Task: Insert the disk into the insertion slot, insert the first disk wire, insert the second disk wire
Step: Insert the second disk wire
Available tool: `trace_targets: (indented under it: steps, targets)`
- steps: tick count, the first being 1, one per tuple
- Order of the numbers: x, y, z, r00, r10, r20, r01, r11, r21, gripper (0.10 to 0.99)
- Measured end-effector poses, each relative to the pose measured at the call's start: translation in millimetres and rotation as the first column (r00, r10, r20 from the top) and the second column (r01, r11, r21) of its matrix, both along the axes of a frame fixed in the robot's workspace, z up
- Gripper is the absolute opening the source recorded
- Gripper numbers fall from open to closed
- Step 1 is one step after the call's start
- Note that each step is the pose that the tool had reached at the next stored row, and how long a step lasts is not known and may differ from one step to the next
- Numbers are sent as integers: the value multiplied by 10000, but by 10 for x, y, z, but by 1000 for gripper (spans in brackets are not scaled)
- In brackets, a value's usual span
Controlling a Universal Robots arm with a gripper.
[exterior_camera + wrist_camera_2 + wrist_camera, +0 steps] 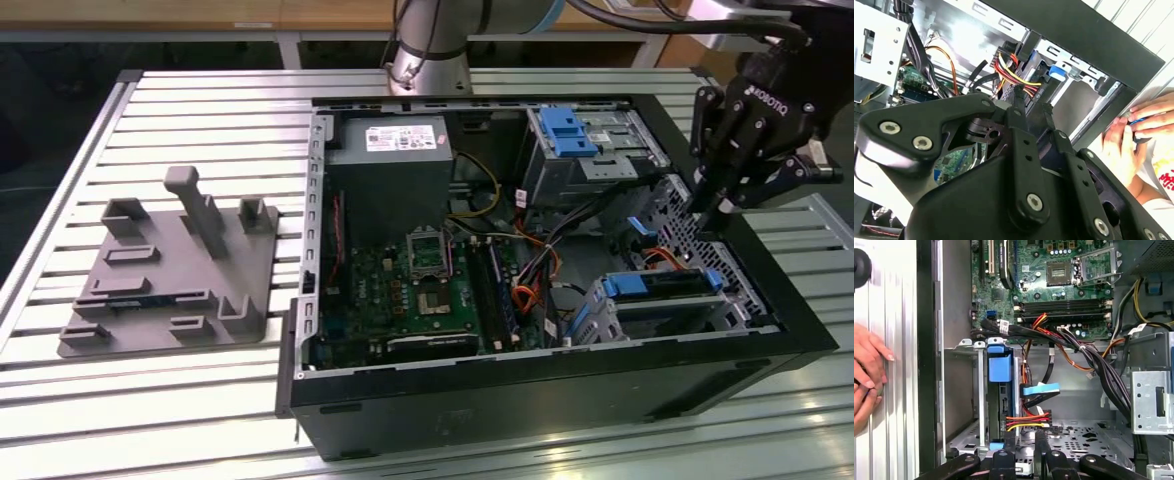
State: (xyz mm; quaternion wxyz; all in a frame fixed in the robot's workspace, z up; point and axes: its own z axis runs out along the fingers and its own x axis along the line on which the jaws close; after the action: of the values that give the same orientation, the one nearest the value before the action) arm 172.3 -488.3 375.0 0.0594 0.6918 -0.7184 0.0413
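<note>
Disk (pixel 1000 371) sits seated in the insertion slot (pixel 599 318), so the wire step is judged in hand. Gripper (pixel 1025 436) hangs near the red-and-yellow wire (pixel 1029 420); the jaws' state cannot be told. The next move probably calls for square plug alignment.

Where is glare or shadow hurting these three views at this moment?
Exterior view: glare streaks the slatted table along the lower edge; the computer case interior is dimmer. Second wrist view: the metal bracket is blown out white and the end effector is a dark mass up close. First wrist view: the table beside the hand is washed out; the motherboard is evenly lit.
</note>
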Motion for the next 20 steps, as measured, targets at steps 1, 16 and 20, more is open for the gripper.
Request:
trace_targets:
  steps: [1, 16, 20]
  targets:
    - [-5, 0, 0, 10000, 40, 0, -40, 10000, 1, 298]
    - [-281, 15, -12, 9995, 314, -1, -314, 9995, -41, 373]
    - [-323, 15, -36, 9995, 313, -5, -313, 9994, -175, 373]
